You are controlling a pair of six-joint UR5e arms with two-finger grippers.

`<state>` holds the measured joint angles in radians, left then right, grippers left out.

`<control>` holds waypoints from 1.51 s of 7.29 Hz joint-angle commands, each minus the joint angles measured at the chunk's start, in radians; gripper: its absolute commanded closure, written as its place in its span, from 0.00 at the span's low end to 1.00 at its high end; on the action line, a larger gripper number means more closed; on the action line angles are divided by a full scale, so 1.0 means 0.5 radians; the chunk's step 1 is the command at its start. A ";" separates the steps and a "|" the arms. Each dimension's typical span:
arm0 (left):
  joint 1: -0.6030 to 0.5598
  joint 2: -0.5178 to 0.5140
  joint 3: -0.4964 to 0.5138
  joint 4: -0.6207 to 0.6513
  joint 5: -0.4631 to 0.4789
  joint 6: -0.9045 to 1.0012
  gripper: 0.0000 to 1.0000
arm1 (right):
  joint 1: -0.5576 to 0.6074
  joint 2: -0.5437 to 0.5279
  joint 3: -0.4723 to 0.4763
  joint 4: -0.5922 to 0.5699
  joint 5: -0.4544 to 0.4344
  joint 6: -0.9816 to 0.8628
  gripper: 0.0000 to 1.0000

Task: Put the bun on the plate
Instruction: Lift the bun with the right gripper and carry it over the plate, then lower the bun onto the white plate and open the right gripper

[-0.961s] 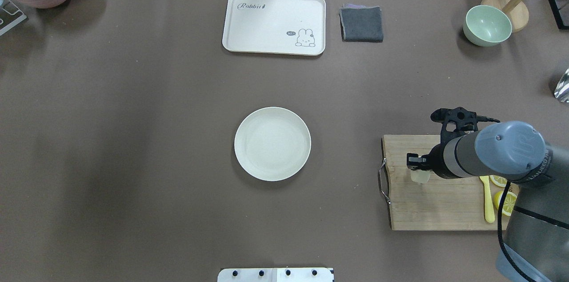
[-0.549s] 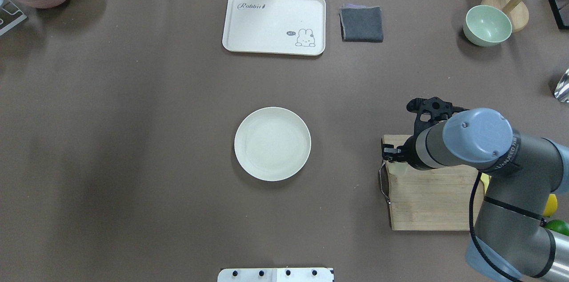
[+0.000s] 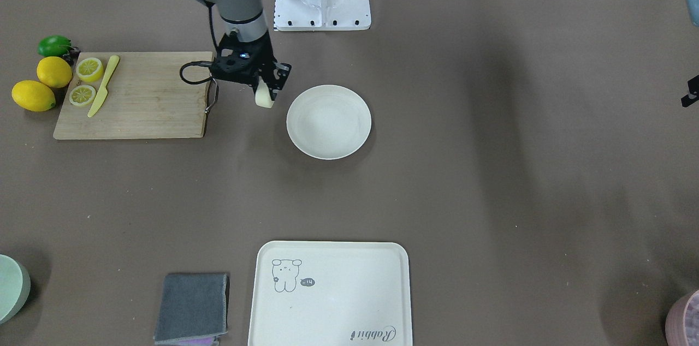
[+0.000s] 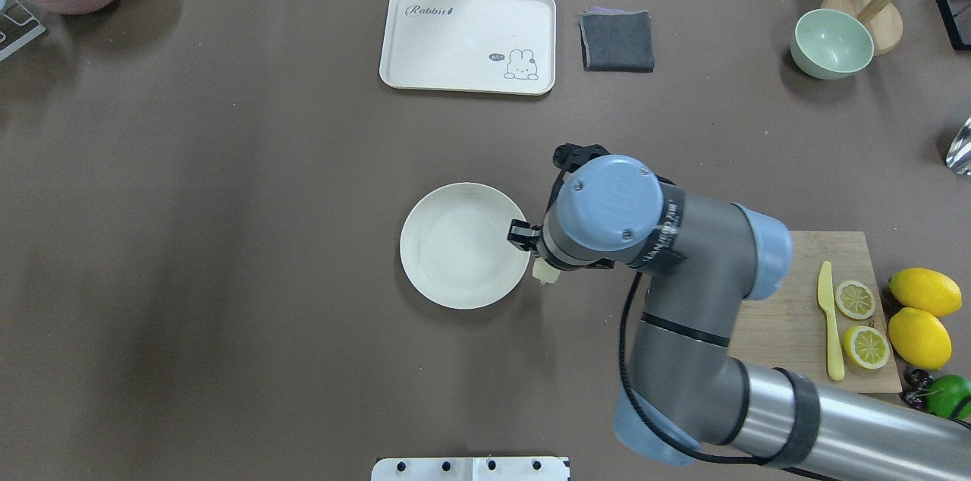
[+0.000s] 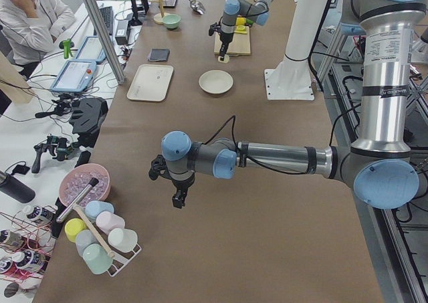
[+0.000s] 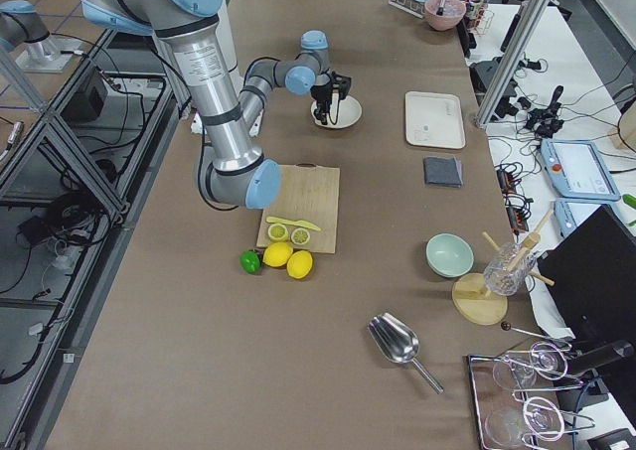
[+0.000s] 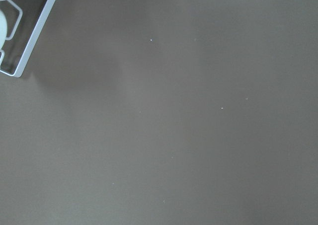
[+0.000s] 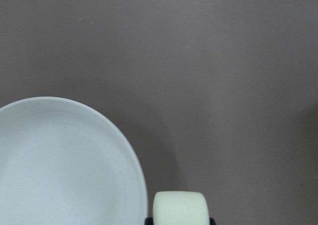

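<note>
Two robot arms: the right arm (image 4: 683, 253) reaches across the brown worktop (image 4: 227, 238) toward its middle; the left arm (image 5: 267, 159) hangs over a bare stretch of worktop, well apart from everything else.
Right jaws: clenched on the small, pale cream, smooth, rounded bun (image 3: 264, 96), pinching it from both sides.
Bun position: held above the worktop, just beside the rim of the round, off-white, shallow plate (image 3: 329, 122), on the side nearest the cutting board. It is outside the rim, not over the plate.
Left jaws: pointing down above the worktop; whether they are released or clenched cannot be told.
Cutting board: a rectangular wooden cutting board (image 3: 136, 95) with a metal handle carries two lemon halves (image 3: 89, 69) and a pale yellow knife (image 3: 104, 85). Two whole yellow lemons (image 3: 53, 71) and a green lime (image 3: 54, 46) lie just beside it.
Operators' side: a cream rectangular tray (image 4: 468, 39) printed with a cartoon animal, a folded dark grey cloth (image 4: 617, 41) just beside it, and a pale green bowl (image 4: 832, 43) further along.
</note>
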<state>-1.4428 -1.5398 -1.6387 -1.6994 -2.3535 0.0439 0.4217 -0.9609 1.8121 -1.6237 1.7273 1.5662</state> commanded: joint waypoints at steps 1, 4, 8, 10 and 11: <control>-0.004 0.009 0.004 0.003 0.001 0.001 0.02 | -0.073 0.426 -0.420 -0.008 -0.098 0.144 0.58; -0.004 0.012 0.019 0.006 0.004 0.001 0.02 | -0.129 0.443 -0.480 -0.005 -0.187 0.141 0.22; -0.004 0.012 0.041 0.006 0.001 -0.002 0.02 | -0.086 0.440 -0.409 -0.005 -0.184 0.120 0.01; -0.007 0.015 0.071 0.015 0.004 -0.002 0.02 | 0.085 0.419 -0.382 -0.023 -0.081 -0.002 0.01; -0.065 0.021 0.120 0.057 0.004 -0.011 0.02 | 0.235 0.367 -0.363 -0.023 0.087 -0.128 0.00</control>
<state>-1.4532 -1.5320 -1.6020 -1.6881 -2.3521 0.0419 0.4590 -0.7547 1.6191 -1.6327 1.6912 1.5676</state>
